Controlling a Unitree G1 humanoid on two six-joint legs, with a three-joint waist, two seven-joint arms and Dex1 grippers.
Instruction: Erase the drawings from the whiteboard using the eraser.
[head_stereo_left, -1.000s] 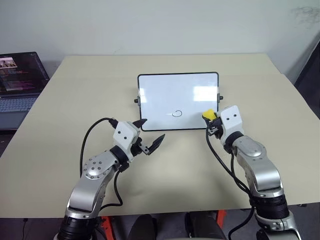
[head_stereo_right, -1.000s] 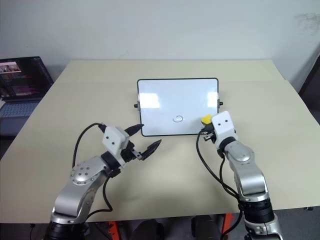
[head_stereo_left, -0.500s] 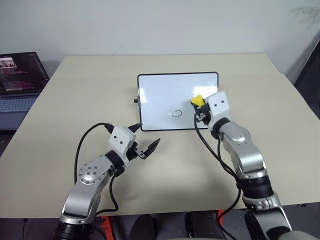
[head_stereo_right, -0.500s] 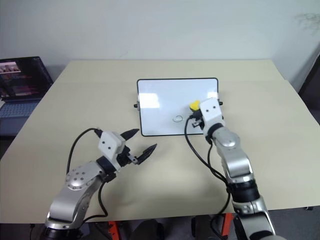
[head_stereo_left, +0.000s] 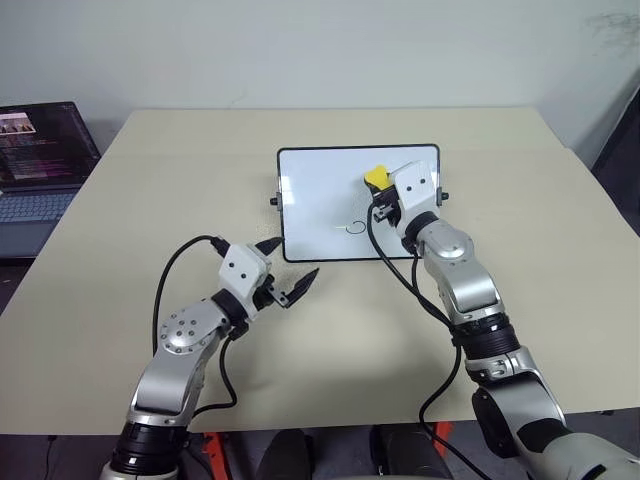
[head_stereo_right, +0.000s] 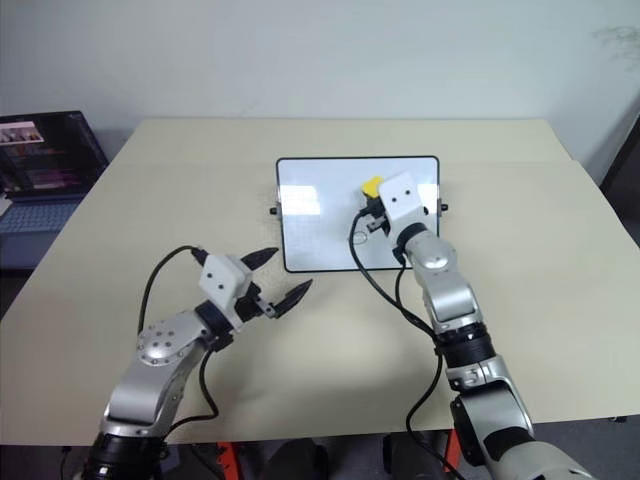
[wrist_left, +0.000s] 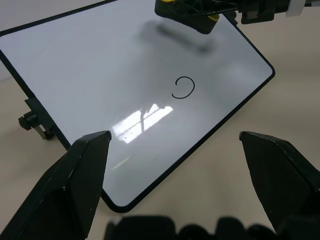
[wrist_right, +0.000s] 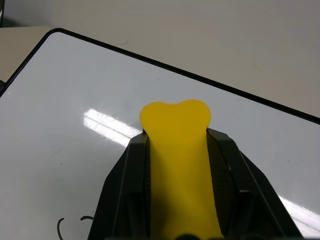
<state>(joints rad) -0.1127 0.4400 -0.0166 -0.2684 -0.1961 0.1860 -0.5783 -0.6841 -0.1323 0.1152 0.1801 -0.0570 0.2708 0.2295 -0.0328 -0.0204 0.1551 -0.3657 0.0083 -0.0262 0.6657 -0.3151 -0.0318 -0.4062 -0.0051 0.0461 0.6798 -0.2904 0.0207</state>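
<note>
Glossy white whiteboard (head_stereo_left: 320, 200) with thin black frame; one black loop drawing (wrist_left: 183, 88). Yellow eraser (wrist_right: 177, 165) between black fingers (wrist_right: 125, 190). Plain beige surface (head_stereo_left: 150, 200). White-cased, silver arms, black cables.

This looks like an office or lab test room: a plain beige desk (head_stereo_left: 150, 200) stands against a bare white wall (head_stereo_left: 300, 50). At about ten o'clock, off the desk's edge, an open laptop (head_stereo_left: 40, 150) shows a lit screen of text.

The whiteboard (head_stereo_left: 320, 200) looks glossy and smooth, the eraser (wrist_right: 177, 165) matt yellow plastic, the table (head_stereo_left: 150, 200) matt beige.
</note>
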